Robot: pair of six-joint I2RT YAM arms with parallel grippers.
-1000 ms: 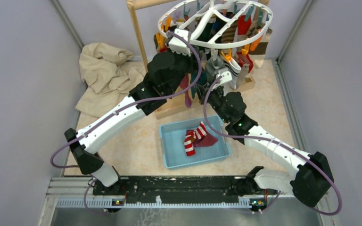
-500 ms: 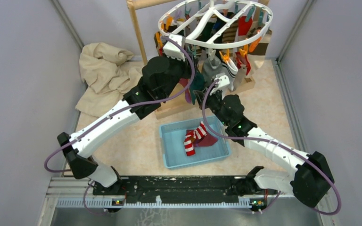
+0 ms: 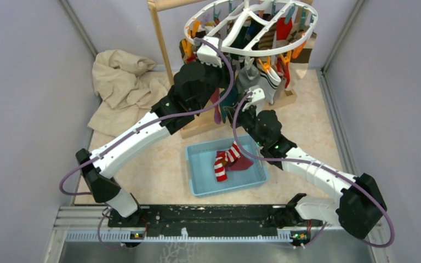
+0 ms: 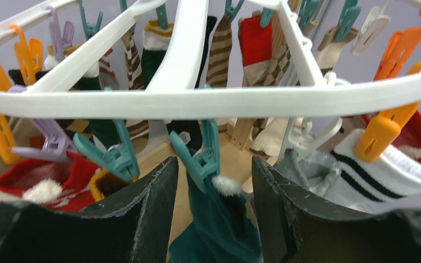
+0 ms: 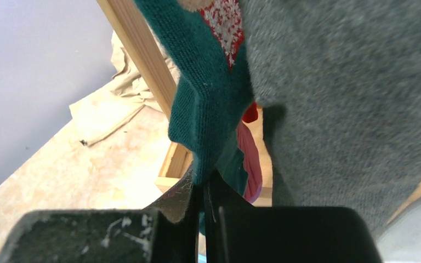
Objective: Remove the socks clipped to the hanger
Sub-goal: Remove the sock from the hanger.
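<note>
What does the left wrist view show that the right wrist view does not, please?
Only the left wrist: the white hanger, its teal clip biting the green sock, and the open left gripper astride that clip. Only the right wrist: the right gripper shut on the sock's lower edge, the wooden stand and beige cloth. Both: the green sock, apparently the same one, beside a grey sock.

Right claw (image 5: 204,204) tight on green sock (image 5: 211,101)
</note>
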